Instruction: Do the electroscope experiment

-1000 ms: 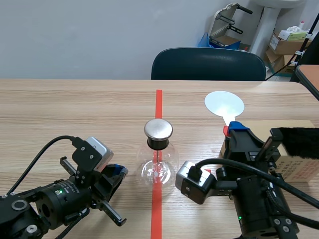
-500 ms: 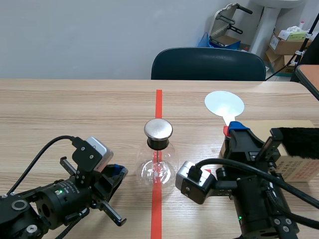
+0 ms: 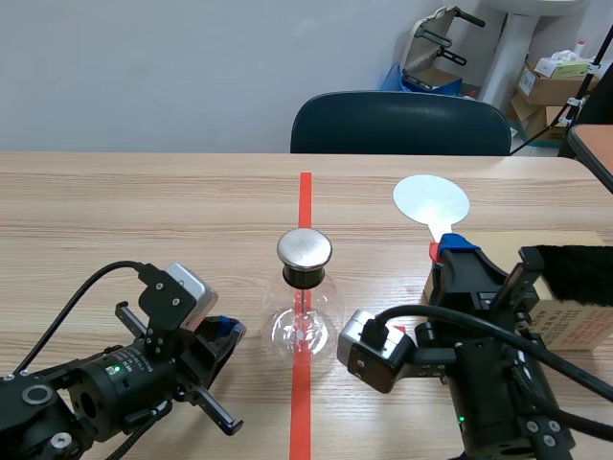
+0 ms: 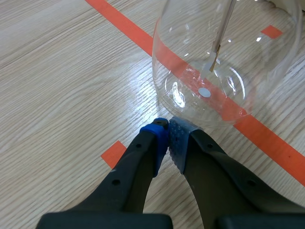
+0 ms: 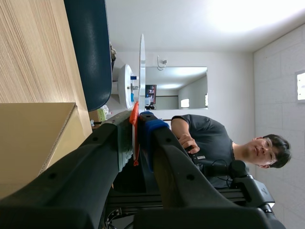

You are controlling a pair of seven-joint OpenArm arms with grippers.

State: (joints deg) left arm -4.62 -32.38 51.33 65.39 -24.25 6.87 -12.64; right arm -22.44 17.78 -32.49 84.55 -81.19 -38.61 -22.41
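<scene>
Left wrist view is filled by the left gripper [image 4: 167, 137], whose two pads are pressed together on nothing. Its tips are held low over the tabletop [image 4: 57, 86], just short of the glass flask of the electroscope [image 4: 209, 71]. This gripper, toward the near left corner of the tabletop, is judged to be parked so that the flask is left undisturbed while the other arm works. Inside the glass a thin rod [image 4: 222, 33] is seen hanging with a small leaf at its end; whether the leaf is spread cannot be told through the glare.

Toward the near right corner, the right gripper [image 5: 136, 125] is clamped on the orange handle [image 5: 134, 117] of a paddle, and its pale disc [image 3: 431, 199] is carried roughly level ahead of the fingers. The handle is probably gripped, not the disc, so that any charge on the disc is not drained away. The electroscope is set at the middle of the tabletop, on the orange-red tape line [image 3: 305, 192]. Its metal cap [image 3: 305, 249] is turned upward, open to an approach from above, and the disc is held to the right of it and apart from it. By the right edge a cardboard box [image 3: 575, 321] is placed with a black furry pad [image 3: 579, 271] on top, likely kept within reach for rubbing. Beyond the far edge a dark chair [image 3: 400, 123] is seen.
</scene>
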